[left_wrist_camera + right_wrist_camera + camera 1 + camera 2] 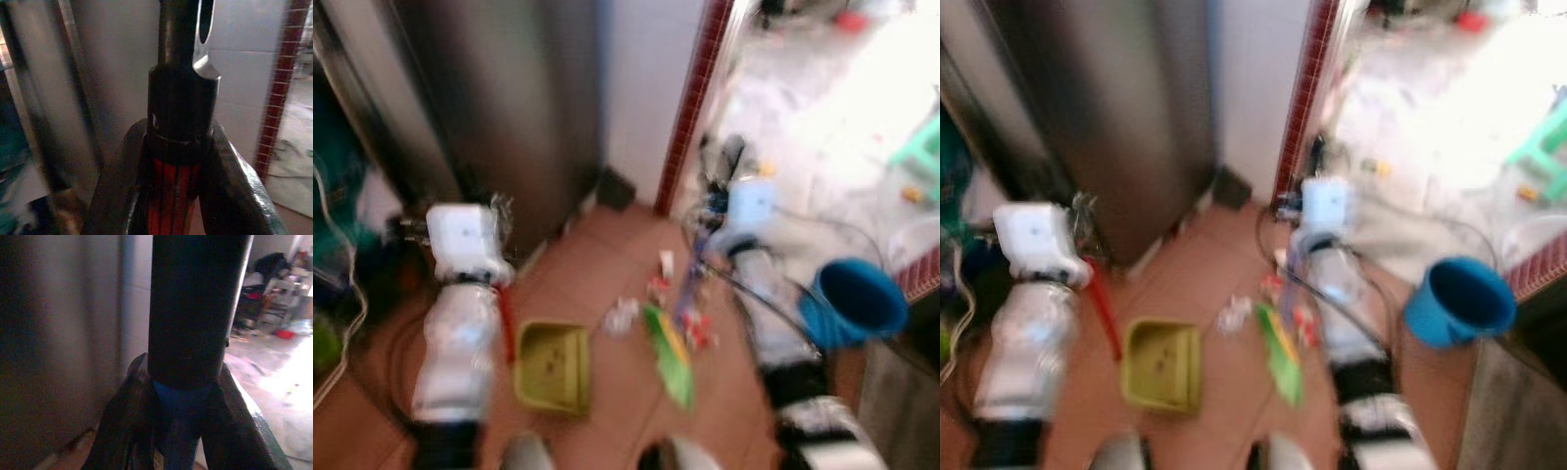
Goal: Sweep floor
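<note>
The head views are blurred. A yellow-green dustpan (pixel 551 365) lies on the brown tiled floor, its red handle (pixel 507 328) rising to my left arm. In the left wrist view my left gripper (pixel 176 191) is shut on that red and black handle. A broom with a green head (pixel 671 357) stands to the right of the dustpan, its blue handle (pixel 181 416) clamped in my shut right gripper (pixel 182 431). Small scraps of litter (pixel 622 315) lie between dustpan and broom, with more litter (pixel 698 328) by the broom head.
A tall steel cabinet (pixel 499 108) stands ahead on the left, a white wall (pixel 646 78) beside it. A red-tiled door edge (pixel 690 108) opens onto a bright pale floor. A blue bucket (pixel 852 302) sits at the right, with a green stool (pixel 920 152) beyond.
</note>
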Controlling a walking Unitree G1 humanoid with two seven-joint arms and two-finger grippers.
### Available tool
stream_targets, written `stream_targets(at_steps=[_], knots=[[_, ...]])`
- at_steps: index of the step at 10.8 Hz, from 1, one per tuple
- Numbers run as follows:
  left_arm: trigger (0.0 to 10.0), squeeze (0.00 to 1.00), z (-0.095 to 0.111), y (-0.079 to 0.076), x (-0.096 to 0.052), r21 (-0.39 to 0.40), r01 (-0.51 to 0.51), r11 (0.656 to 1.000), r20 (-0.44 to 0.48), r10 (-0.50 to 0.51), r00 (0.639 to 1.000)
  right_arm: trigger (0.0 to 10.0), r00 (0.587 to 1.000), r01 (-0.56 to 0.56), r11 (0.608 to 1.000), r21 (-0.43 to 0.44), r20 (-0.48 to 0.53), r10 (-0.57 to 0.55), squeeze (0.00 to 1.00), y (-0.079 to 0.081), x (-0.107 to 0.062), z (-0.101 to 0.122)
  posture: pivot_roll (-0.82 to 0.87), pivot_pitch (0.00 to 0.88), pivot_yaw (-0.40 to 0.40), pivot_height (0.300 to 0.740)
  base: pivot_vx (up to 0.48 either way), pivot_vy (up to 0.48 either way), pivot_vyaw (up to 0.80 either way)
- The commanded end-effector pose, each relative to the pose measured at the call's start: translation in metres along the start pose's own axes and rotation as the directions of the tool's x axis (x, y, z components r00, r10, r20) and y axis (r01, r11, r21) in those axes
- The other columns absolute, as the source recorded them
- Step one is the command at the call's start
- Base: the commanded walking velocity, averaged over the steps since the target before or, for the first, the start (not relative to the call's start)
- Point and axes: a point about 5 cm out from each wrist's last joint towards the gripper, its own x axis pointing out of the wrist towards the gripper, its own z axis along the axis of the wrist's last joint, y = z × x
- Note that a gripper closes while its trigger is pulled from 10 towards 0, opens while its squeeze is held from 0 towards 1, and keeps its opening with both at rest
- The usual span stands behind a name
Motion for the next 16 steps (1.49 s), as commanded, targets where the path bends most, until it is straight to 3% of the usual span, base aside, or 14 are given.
stream_targets(at_steps=[1,6,10,13,14,16], knots=[[10.0,0.00,0.015,0.006,0.002,-0.012,-0.016,1.000,0.068,0.017,0.998,10.0,0.998,-0.026,0.999,-0.019,0.056,0.027,0.00,0.007,0.006,0.013,0.04,0.080,-0.092,0.740,0.315,0.000,0.00],[10.0,0.00,0.020,0.009,0.003,0.000,-0.020,1.000,0.078,0.020,0.997,10.0,0.998,-0.024,0.999,-0.023,0.061,0.026,0.00,0.007,0.009,0.014,0.04,0.075,-0.094,0.740,0.227,0.000,0.00],[10.0,0.00,0.015,0.019,0.005,0.059,-0.107,0.993,0.068,0.103,0.992,10.0,0.997,-0.024,0.999,-0.025,0.077,0.026,0.00,0.006,0.014,0.019,0.04,0.069,-0.098,0.740,0.000,0.000,0.00],[10.0,0.00,0.003,0.020,0.011,0.118,-0.179,0.977,0.071,0.172,0.983,10.0,0.996,-0.024,0.999,-0.026,0.081,0.026,0.00,0.007,0.013,0.020,0.02,0.083,-0.095,0.740,0.000,0.000,0.00],[10.0,0.00,-0.012,0.015,0.017,0.140,-0.190,0.972,0.034,0.187,0.982,10.0,0.997,-0.011,1.000,-0.024,0.077,0.013,0.00,0.004,0.010,0.020,-0.01,0.101,-0.095,0.740,0.000,0.000,0.00],[10.0,0.00,-0.019,0.010,0.022,0.162,-0.191,0.968,0.023,0.189,0.982,10.0,0.998,-0.004,1.000,-0.017,0.064,0.005,0.00,0.001,0.006,0.018,-0.03,0.113,-0.101,0.740,0.000,0.000,0.00]])
